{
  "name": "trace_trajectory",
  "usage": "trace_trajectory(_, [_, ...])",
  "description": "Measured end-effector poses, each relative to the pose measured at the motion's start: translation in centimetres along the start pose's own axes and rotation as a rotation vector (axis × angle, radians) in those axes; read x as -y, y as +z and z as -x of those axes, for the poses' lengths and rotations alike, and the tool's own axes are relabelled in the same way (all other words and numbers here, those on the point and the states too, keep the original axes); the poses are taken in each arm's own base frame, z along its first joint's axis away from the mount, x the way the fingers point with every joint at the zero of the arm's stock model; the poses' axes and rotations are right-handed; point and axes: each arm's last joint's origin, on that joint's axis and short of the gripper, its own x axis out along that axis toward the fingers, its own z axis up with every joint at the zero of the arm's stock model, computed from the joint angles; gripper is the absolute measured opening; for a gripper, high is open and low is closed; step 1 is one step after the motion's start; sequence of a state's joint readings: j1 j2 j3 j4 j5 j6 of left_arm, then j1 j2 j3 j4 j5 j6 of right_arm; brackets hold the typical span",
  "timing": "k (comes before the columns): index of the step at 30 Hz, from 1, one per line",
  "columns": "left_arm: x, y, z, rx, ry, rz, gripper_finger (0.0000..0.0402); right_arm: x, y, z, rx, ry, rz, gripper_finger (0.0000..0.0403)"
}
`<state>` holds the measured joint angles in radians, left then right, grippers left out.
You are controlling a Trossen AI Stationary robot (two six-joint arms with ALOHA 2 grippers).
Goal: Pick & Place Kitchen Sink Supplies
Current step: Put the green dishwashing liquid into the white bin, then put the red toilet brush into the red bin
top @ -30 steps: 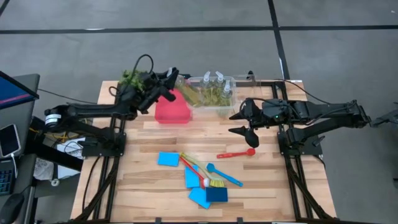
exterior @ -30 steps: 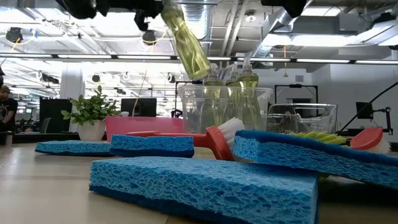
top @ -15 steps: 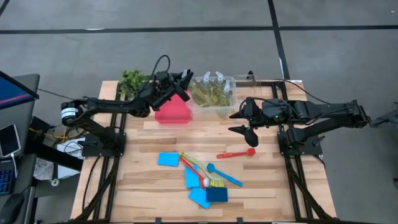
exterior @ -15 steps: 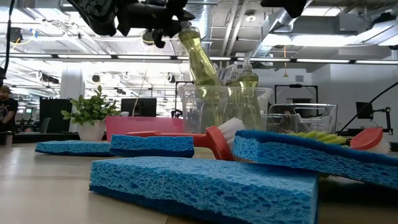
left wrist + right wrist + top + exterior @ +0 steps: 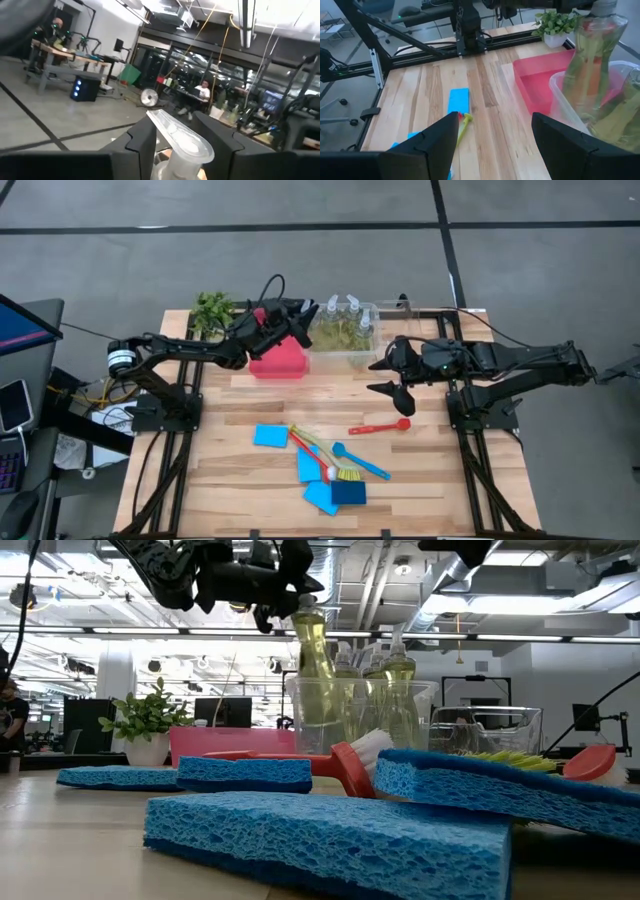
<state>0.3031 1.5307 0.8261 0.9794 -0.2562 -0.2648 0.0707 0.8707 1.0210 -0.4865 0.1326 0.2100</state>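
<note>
My left gripper [image 5: 300,320] [image 5: 298,592] is over the left end of the clear bin [image 5: 368,352] and is shut on a clear bottle of yellow-green liquid [image 5: 312,652]. That bottle stands upright with its lower part inside the bin, beside three other bottles [image 5: 350,320]. My right gripper [image 5: 381,377] [image 5: 495,120] hovers open above the table, right of the bin. Blue sponges [image 5: 270,436] [image 5: 322,498], a darker one [image 5: 349,492], and the red [image 5: 380,426], blue [image 5: 362,463] and yellow [image 5: 322,452] brushes lie on the near half of the table. My left gripper pinches the bottle by its top [image 5: 172,131], just under the pump head, between the two fingers [image 5: 142,140]. The fingers come about level from the table's left. The bottle hangs upright below them, inside the bin; whether its base touches the bin floor I cannot tell.
A red tray [image 5: 276,360] sits left of the clear bin, and a small green plant [image 5: 212,308] stands at the far left corner. A second clear bin [image 5: 405,307] sits right of the first at the far edge. Bare wood [image 5: 330,395] lies between the bins and the sponges.
My left gripper has carried the bottle toward the table's right, from above the red tray to the clear bin, and lowered it. The bottle has turned from tilted to upright, and its lower part now stands inside the bin. The gripper has stayed shut.
</note>
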Motion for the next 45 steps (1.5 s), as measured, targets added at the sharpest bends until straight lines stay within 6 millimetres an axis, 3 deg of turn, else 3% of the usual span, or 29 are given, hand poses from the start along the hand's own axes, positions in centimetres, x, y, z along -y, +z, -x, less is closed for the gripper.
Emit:
trace_trajectory(16, [-0.21,-0.49,-0.02,-0.065,-0.019,0.113,0.0130,0.19,0.04,-0.01,0.012,-0.057,0.010,0.0245])
trace_trajectory(45, [-0.02,-0.88,0.07,-0.111,-0.031,0.112,0.0129,0.17,0.03,-0.02,0.011,-0.055,0.007,0.0245])
